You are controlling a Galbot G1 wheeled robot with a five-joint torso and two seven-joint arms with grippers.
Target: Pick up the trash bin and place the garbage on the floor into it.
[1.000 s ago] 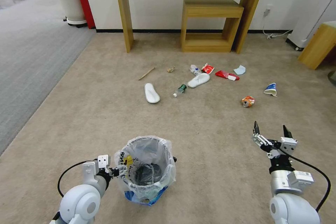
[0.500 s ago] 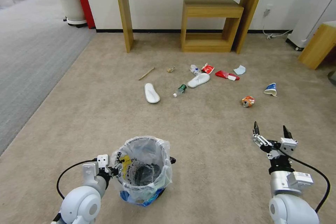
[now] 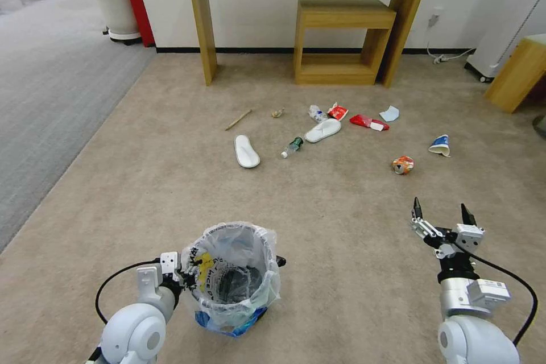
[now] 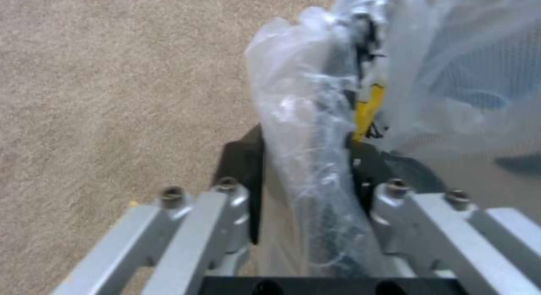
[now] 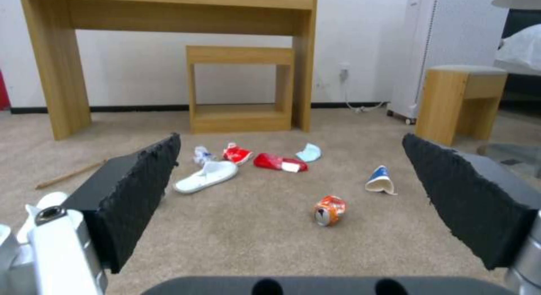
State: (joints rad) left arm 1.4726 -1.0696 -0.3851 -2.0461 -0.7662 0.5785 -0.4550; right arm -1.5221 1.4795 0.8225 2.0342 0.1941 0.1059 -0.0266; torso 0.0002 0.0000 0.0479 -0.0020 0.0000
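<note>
The trash bin (image 3: 233,276), black mesh lined with a clear bag, is at the near left. My left gripper (image 3: 190,273) is shut on its rim, one finger (image 4: 242,176) outside and the other inside the bag (image 4: 304,117). My right gripper (image 3: 441,209) hangs open above the carpet at the near right. The garbage lies ahead of it: two white slippers (image 3: 246,151) (image 3: 322,130), a bottle (image 3: 292,147), a stick (image 3: 238,119), red wrappers (image 3: 368,121), an orange can (image 3: 402,165) (image 5: 329,210), a paper cup (image 3: 440,145) (image 5: 380,181) and a blue mask (image 3: 389,114).
A wooden desk (image 3: 202,23) with a small shelf unit (image 3: 341,40) under it stands against the far wall. A wooden stool (image 3: 515,77) is at the right, and a plant pot (image 3: 116,8) and a red box (image 3: 139,5) at the far left. A cable (image 3: 449,57) lies by the wall.
The trash bin has shifted slightly to the left and my left gripper has closed. The right arm and the litter have not moved.
</note>
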